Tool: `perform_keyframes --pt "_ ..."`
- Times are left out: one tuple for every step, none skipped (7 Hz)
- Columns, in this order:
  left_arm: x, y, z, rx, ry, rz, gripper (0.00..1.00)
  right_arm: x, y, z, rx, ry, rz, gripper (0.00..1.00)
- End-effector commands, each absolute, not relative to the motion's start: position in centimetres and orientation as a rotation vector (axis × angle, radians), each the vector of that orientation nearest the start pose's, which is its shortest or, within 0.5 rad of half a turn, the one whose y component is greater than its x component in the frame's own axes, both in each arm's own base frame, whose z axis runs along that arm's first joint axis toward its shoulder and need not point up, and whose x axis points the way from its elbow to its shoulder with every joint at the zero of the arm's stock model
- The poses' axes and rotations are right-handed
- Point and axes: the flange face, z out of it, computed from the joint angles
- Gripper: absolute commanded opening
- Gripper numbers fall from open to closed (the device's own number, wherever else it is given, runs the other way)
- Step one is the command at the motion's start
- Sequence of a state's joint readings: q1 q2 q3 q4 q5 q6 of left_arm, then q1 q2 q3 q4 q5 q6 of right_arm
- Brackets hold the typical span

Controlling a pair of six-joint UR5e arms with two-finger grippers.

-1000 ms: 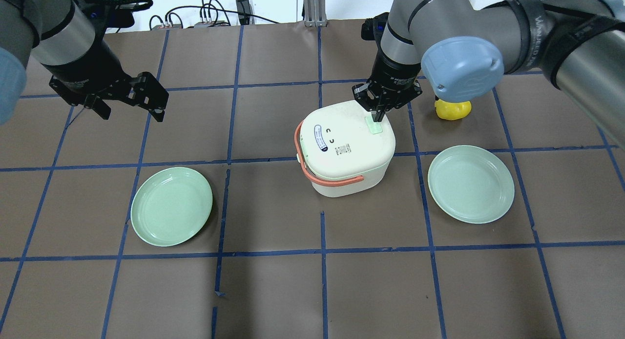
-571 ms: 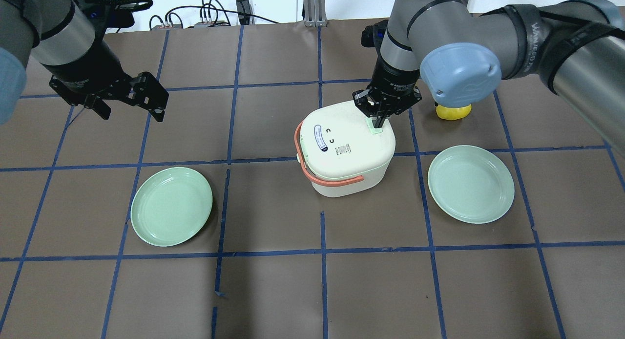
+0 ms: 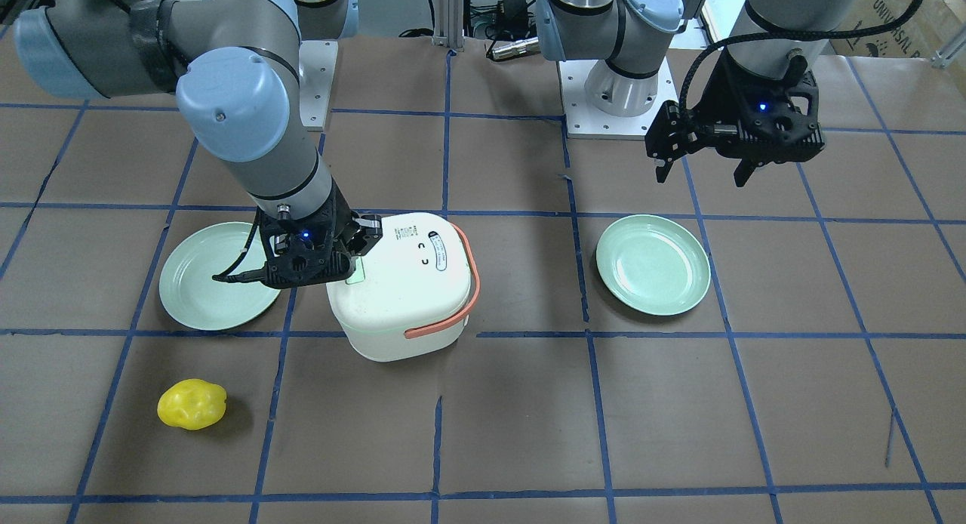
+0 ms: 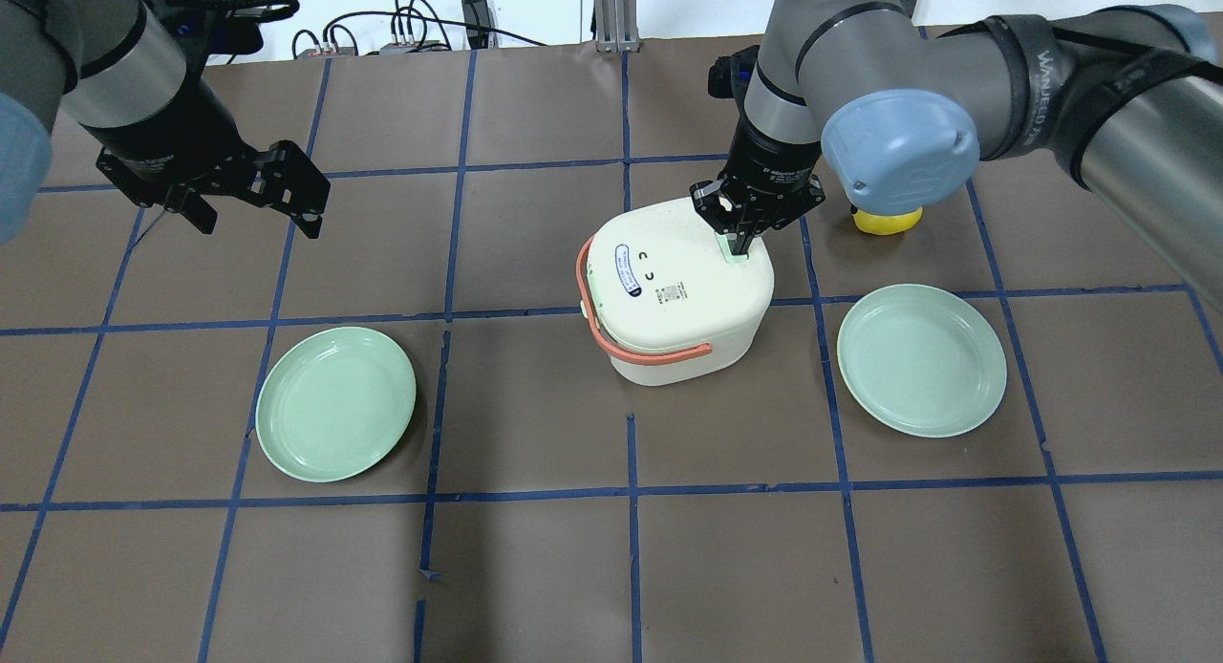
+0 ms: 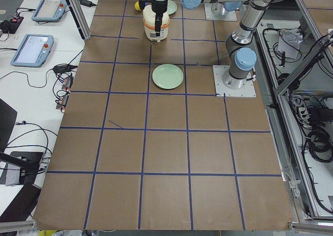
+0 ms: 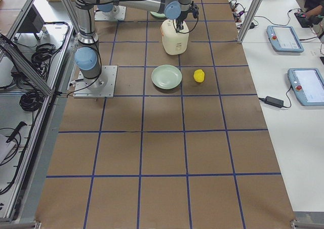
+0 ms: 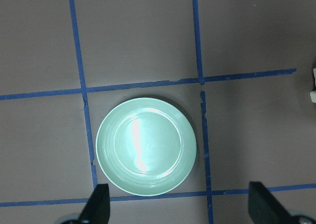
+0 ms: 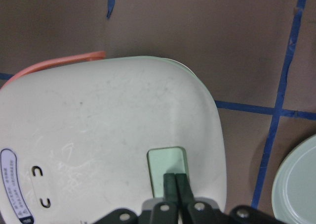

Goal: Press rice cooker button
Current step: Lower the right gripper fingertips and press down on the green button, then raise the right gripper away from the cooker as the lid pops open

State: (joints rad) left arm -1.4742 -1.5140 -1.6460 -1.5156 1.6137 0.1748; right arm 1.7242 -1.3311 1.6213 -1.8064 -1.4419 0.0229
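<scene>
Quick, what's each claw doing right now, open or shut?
Left claw: open, holding nothing, over a green plate.
Right claw: shut, down on the rice cooker's green button.

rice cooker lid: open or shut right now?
Shut. The rice cooker lid sits flat on the body in the overhead and front views, no gap visible. The shut right gripper is at its green button.

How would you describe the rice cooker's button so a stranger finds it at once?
Between the two green plates stands a cream rice cooker with an orange handle. On its lid, under the shut right pincer, is a small rectangular button. It is the lid's only pale green patch.
</scene>
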Motion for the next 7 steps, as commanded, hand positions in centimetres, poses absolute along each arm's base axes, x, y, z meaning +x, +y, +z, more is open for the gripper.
perform_keyframes --pt "-8.4 -48.1 48.4 0.122 3.091 -0.047 1.0 23.1 -54.1 35.6 -0.193 3.012 0.107 0.15" --pt "-8.3 -48.2 48.4 0.12 3.091 -0.047 1.0 23.1 -53.8 35.1 -0.192 3.012 0.125 0.15" --pt "-8.3 -48.2 48.4 0.12 3.091 -0.047 1.0 23.1 -53.9 35.8 -0.184 3.014 0.103 0.16" --pt "-8.3 -48.2 48.4 0.12 3.091 -0.047 1.0 23.1 -53.9 36.7 -0.163 3.017 0.081 0.23" --pt "-8.3 -48.2 48.4 0.12 3.091 -0.047 1.0 23.2 -54.1 39.2 -0.122 3.022 0.078 0.33" --pt "-8.3 -48.2 48.4 0.12 3.091 -0.047 1.0 23.2 -54.2 43.0 -0.111 3.024 0.1 0.48" --pt "-8.3 -48.2 48.4 0.12 3.091 -0.047 1.0 22.7 -54.7 46.6 -0.101 3.036 0.095 0.72"
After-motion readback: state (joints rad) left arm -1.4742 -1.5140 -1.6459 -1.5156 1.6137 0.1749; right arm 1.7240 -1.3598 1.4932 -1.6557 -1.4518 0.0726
